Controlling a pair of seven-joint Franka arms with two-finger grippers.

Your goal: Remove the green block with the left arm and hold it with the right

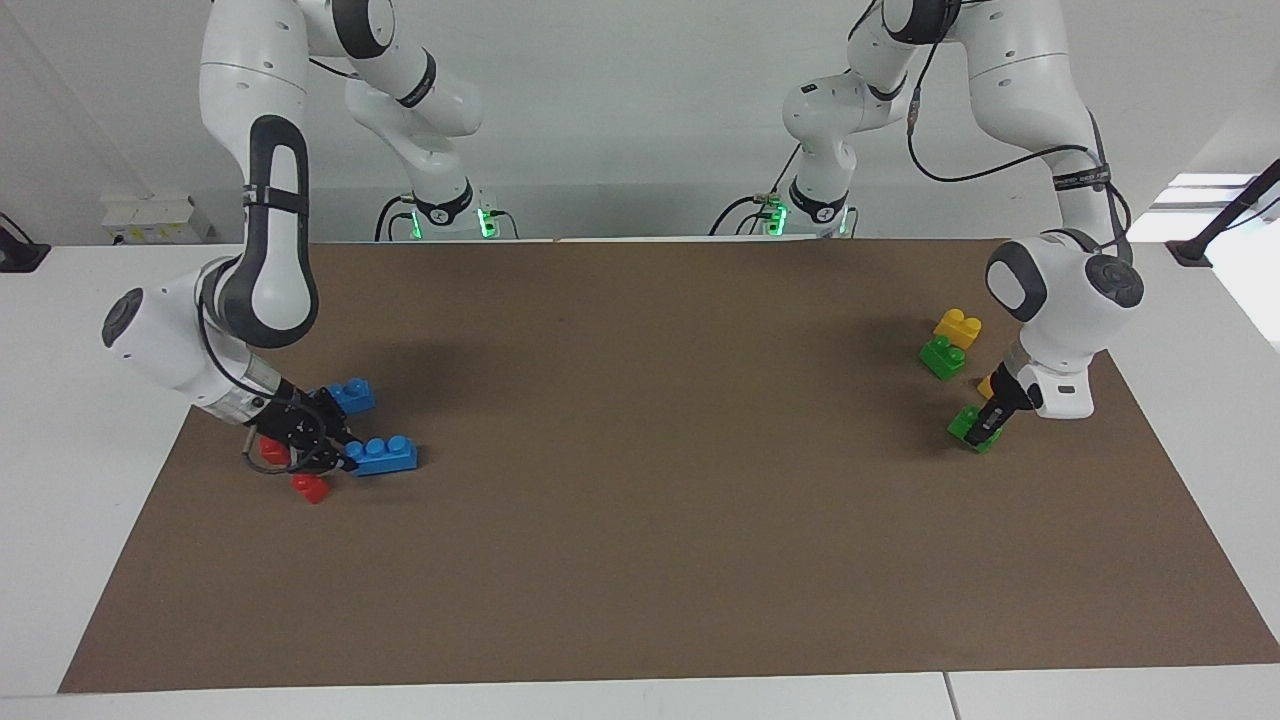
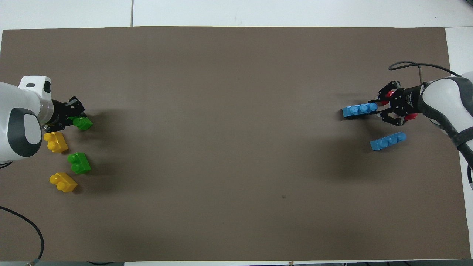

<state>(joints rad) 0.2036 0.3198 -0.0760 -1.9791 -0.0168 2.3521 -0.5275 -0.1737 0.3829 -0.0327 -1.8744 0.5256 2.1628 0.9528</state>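
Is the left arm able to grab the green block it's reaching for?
Probably yes. The left gripper is down at the green block, its fingers around it, and nothing stands in the way; the yellow brick sits beside it, apart.

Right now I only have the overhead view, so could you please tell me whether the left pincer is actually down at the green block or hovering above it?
Observer: In the facing view the left pincer is down at the green block, which looks to rest on the mat.
Operator: Thank you. Is the right pincer equally low?
Observer: Yes, the right pincer is down near mat level, at the end of a blue block.
Operator: I glimpse red beneath it; what is that?
Observer: A red block lies under its body, and a second red block lies partly under it too.
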